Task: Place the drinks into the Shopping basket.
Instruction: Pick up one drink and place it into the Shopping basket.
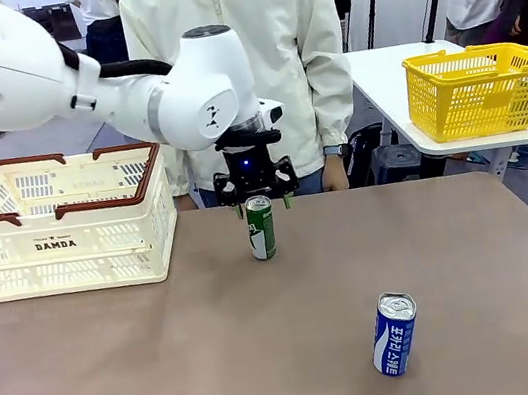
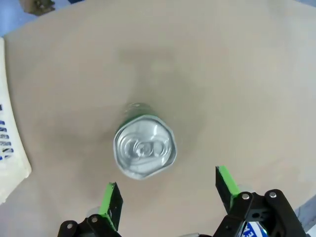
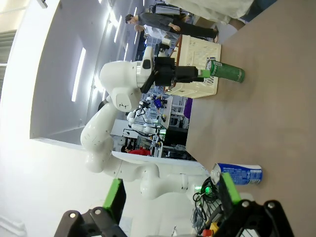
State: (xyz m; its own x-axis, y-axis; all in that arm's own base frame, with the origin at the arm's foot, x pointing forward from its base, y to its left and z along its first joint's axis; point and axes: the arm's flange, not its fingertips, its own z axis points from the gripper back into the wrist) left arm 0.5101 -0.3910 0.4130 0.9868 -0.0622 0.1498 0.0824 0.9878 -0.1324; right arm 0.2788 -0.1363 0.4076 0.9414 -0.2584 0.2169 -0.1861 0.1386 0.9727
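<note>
Blue-and-white can [image 1: 394, 334]: upright near the table's [image 1: 172, 375] near right edge, well apart from everything else; the right wrist view also catches it [image 3: 237, 174].
Green can [image 1: 261, 228]: upright mid-table, just right of the Shopping basket [image 1: 59, 242]. Its silver top and pull tab are visible from the left wrist [image 2: 144, 152].
Left gripper [image 1: 262, 208]: directly over the green can, jaws spread wide, holding nothing. Its fingertips seem about level with the can's top, but contact is unclear.
Right gripper [image 3: 170, 183]: jaws wide apart, nothing between them.
Shopping basket: at the table's far left corner.
</note>
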